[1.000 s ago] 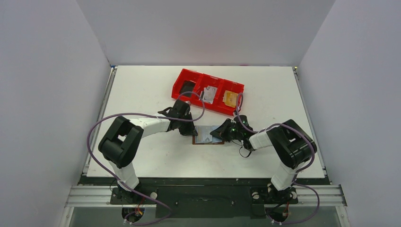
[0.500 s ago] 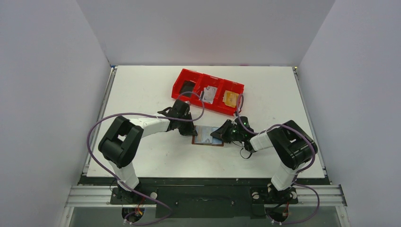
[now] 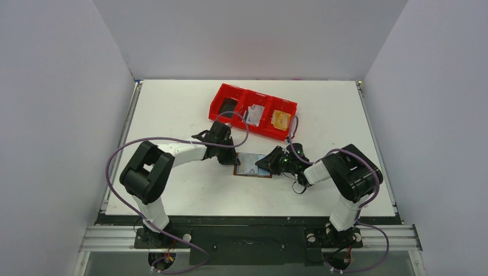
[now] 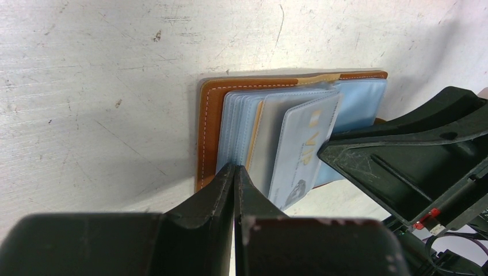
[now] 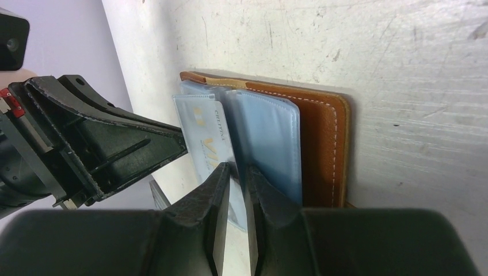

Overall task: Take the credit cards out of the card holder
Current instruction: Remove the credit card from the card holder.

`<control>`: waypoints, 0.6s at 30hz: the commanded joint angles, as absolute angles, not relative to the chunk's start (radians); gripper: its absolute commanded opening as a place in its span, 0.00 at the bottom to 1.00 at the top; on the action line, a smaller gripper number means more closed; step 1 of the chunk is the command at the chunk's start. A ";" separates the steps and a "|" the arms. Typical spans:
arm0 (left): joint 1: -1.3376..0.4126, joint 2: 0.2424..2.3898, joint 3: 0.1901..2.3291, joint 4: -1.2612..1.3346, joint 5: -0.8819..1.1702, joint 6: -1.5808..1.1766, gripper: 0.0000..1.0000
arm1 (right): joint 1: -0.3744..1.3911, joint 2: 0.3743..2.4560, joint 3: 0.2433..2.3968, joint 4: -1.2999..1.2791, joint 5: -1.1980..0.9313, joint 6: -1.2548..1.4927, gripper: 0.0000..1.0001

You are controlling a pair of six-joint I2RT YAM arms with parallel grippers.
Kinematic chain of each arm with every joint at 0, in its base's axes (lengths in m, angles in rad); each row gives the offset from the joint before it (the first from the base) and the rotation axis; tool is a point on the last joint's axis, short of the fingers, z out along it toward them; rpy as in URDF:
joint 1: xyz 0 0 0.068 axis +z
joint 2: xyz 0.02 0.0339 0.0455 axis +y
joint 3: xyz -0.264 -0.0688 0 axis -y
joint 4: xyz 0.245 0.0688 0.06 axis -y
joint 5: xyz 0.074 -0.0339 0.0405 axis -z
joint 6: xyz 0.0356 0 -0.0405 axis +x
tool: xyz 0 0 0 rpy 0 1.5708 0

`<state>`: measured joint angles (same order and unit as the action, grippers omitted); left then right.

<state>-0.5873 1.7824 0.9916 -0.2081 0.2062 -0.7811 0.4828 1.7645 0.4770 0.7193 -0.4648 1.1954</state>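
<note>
You see a tan-brown card holder (image 4: 208,115) with white stitching, a pale blue credit card (image 4: 302,144), bluish sleeves (image 4: 357,98), a red tray (image 3: 259,95), and a scuffed white surface (image 4: 103,69).

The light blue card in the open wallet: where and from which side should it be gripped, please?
Probably its raised free edge, from the right gripper's side: the light blue card tilts up off the sleeves, and the shut left gripper rests on the wallet's opposite side.

Arms (image 3: 187,152): black joints, white links, purple cables (image 3: 107,167); scuffed black end effector fingers (image 4: 210,198).
</note>
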 commanded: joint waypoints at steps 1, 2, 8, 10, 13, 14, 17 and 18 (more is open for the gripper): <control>-0.584 1.838 0.937 -0.316 0.122 -0.739 0.00 | 0.476 1.788 0.463 0.781 -0.470 1.208 0.14; -0.584 1.839 0.937 -0.316 0.121 -0.739 0.00 | 0.476 1.788 0.462 0.790 -0.471 1.211 0.14; -0.586 1.840 0.942 -0.317 0.123 -0.738 0.00 | 0.476 1.803 0.444 0.875 -0.485 1.255 0.14; -0.586 1.840 0.942 -0.317 0.123 -0.739 0.00 | 0.476 1.813 0.436 0.915 -0.490 1.273 0.15; -0.586 1.840 0.942 -0.316 0.123 -0.739 0.00 | 0.476 1.835 0.431 0.974 -0.502 1.298 0.15; -0.585 1.840 0.940 -0.316 0.123 -0.739 0.00 | 0.476 1.838 0.426 0.986 -0.503 1.307 0.15; -0.587 1.838 0.940 -0.315 0.124 -0.739 0.00 | 0.476 1.847 0.421 1.006 -0.505 1.312 0.15; -0.586 1.839 0.940 -0.316 0.123 -0.739 0.00 | 0.477 1.847 0.421 1.006 -0.505 1.312 0.15</control>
<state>-0.5873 1.7824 0.9916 -0.2081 0.2062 -0.7807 0.4828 1.8370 0.4328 0.9154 -0.4976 1.3006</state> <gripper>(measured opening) 0.004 0.143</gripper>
